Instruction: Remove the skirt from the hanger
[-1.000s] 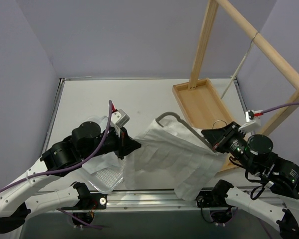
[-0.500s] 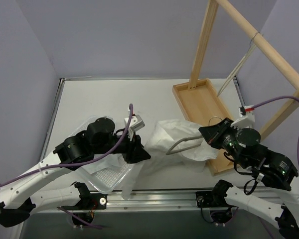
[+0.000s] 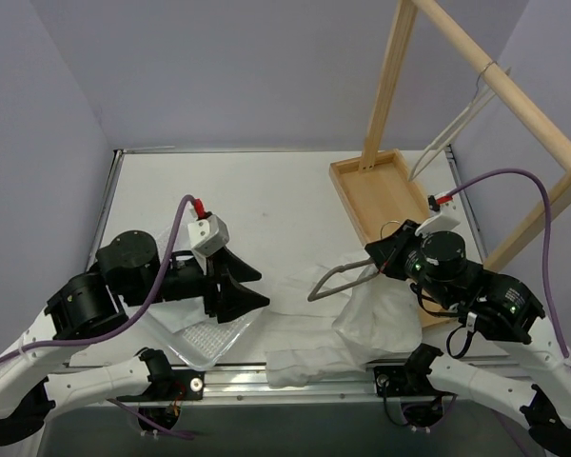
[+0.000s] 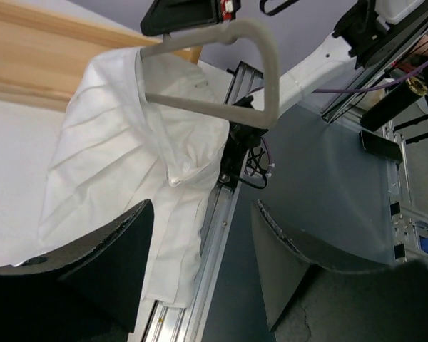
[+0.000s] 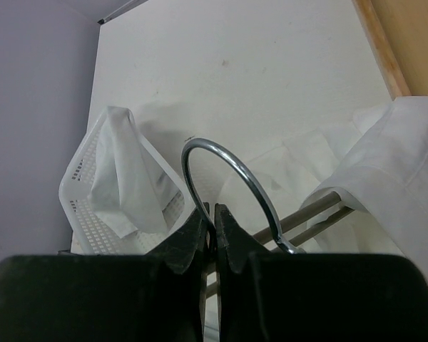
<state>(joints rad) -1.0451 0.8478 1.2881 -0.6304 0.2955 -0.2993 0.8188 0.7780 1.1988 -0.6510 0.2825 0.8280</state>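
The grey hanger [image 3: 335, 277] hangs tilted above the table, and my right gripper [image 3: 388, 253] is shut on its metal hook [image 5: 232, 176]. The white skirt [image 3: 360, 327] lies crumpled below it, spilling over the table's front edge. Part of the skirt [image 5: 406, 153] still covers the hanger's bars at the end near my right gripper [image 5: 214, 217]. My left gripper [image 3: 254, 288] stands open with nothing between its fingers, a short way left of the skirt. In the left wrist view the hanger [image 4: 268, 68] and skirt [image 4: 121, 149] sit beyond the open left gripper [image 4: 200, 267].
A white perforated basket [image 3: 207, 338] holding white cloth sits under my left arm; the basket [image 5: 82, 214] also shows in the right wrist view. A wooden tray [image 3: 376, 190] and a tall wooden rack [image 3: 500, 86] stand at the back right. An aluminium rail [image 3: 266, 381] runs along the front edge.
My left gripper has opened, let go of the skirt and moved up. The skirt slid mostly off the hanger and dropped toward the front edge. My right gripper moved the hanger left.
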